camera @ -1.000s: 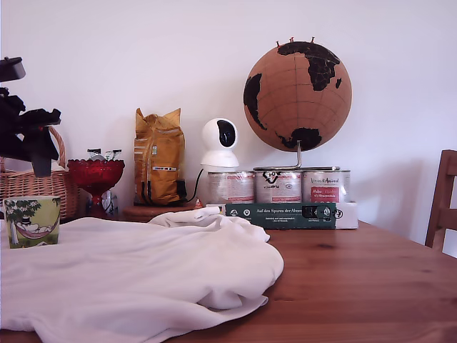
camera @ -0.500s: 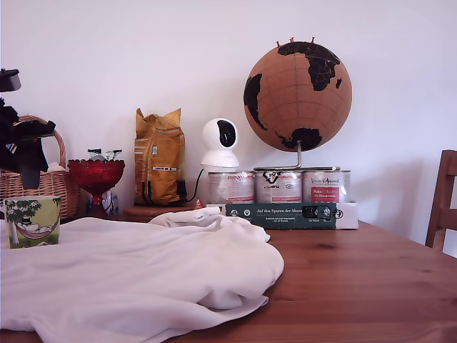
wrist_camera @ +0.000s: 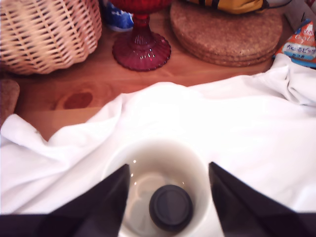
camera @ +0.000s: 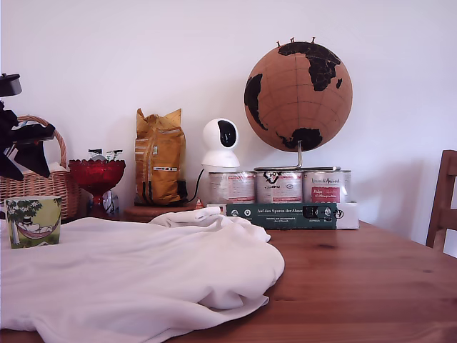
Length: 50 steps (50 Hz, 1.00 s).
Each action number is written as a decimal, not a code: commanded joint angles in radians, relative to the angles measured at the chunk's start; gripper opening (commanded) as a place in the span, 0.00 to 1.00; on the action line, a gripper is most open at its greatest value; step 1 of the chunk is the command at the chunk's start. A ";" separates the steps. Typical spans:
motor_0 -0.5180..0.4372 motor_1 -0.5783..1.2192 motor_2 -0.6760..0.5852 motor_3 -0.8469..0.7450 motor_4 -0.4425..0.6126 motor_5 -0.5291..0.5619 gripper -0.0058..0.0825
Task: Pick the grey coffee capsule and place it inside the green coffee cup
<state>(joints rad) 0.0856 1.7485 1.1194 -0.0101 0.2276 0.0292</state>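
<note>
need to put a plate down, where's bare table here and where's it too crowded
Bare wood lies on the exterior view's right, between the white cloth, the green box under the tins and the chair. A narrow strip runs between the cloth and the red glass bowl and basket. The back row is packed. The hand hangs open above the green coffee cup.

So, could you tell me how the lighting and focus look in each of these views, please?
Exterior view: soft, even daylight, the globe sharp, the gripper a dark silhouette at the left edge. Wrist view: the cloth is overexposed to near-white, the fingers are dark and blurred, and the capsule in the cup looks soft.
</note>
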 commanded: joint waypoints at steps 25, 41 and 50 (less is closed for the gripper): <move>-0.034 -0.291 0.014 -0.141 0.002 0.006 0.04; -0.110 -0.459 0.005 -0.161 -0.097 0.006 0.04; -0.150 -0.539 -0.054 -0.163 -0.164 0.006 0.04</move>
<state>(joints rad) -0.0555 1.2198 1.1164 -0.1749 0.0742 0.0299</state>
